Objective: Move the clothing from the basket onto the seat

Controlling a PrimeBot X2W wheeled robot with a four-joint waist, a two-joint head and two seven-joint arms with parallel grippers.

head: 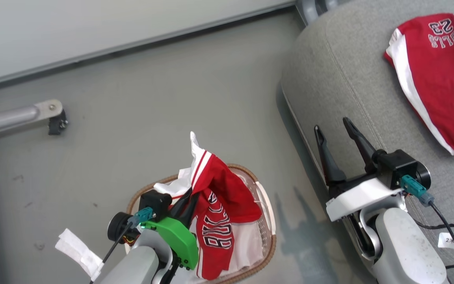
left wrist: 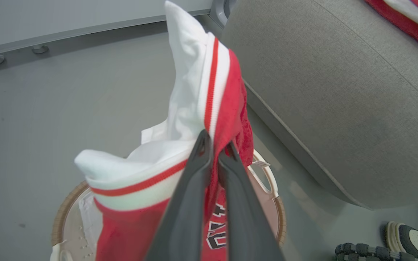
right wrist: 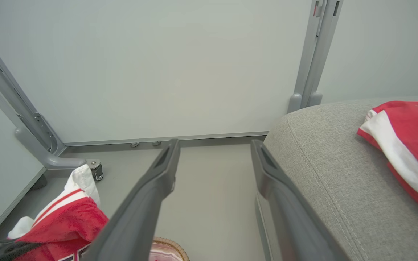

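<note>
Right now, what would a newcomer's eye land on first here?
The red jersey with white-striped trim, pinched in the shut left gripper and hanging over the white laundry basket at lower centre of the head view. Next, the other red garment printed "23", lying on the grey couch cushion at upper right. The right gripper hangs open and empty over the cushion's near edge.

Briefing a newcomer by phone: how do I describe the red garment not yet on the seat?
Find the big grey seat; the basket stands on the floor beside it. The garment hangs over that basket, pinched in the left gripper, while the other red garment lies flat on the seat.
</note>
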